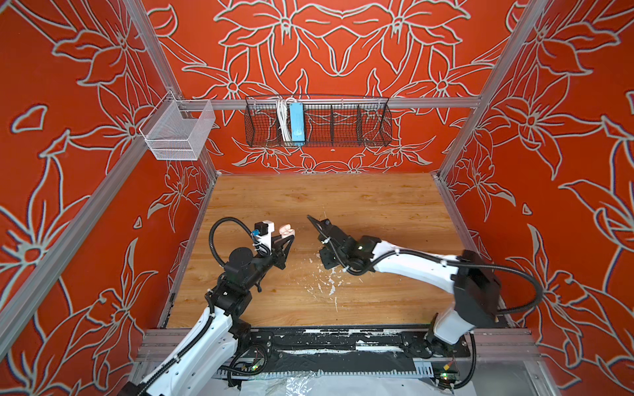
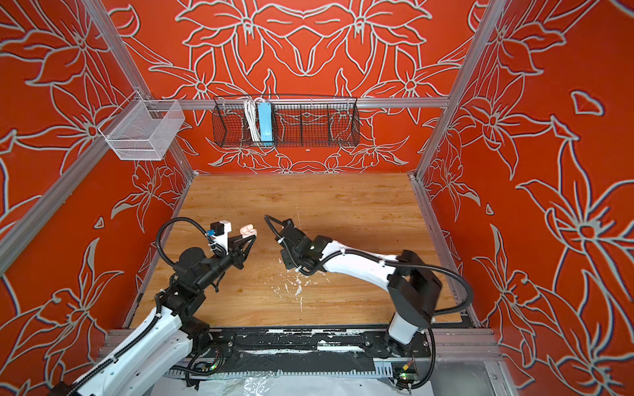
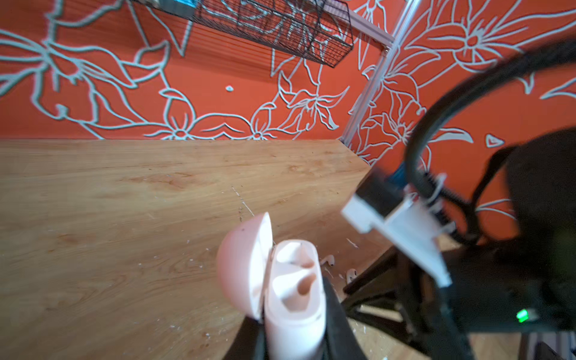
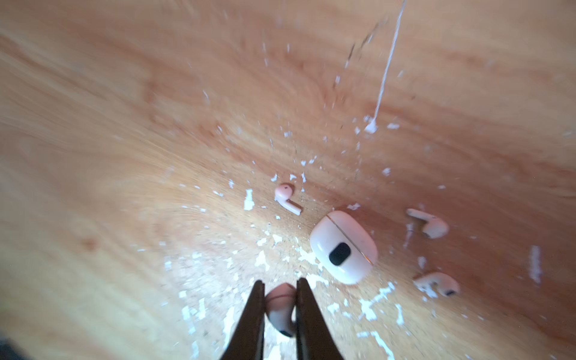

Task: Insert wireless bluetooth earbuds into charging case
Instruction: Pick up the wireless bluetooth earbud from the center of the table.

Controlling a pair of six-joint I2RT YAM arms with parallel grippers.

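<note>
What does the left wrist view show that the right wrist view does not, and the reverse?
Only the left wrist view: the open pink case, wells empty, held by the left gripper. Only the right wrist view: the right gripper pinching an earbud in its fingers, and a closed white case. Both: the wooden table with white flecks and loose earbuds.

You have no readable text, number or brand in any view. The blue block (image 1: 296, 124) in the black wire basket (image 1: 343, 132) shows only a plain face from the top views. The black oval on the closed case (image 4: 343, 246) bears no legible mark. The open case (image 3: 293, 296) and the earbuds (image 4: 284, 191) are too blurred for any print to be told.
</note>
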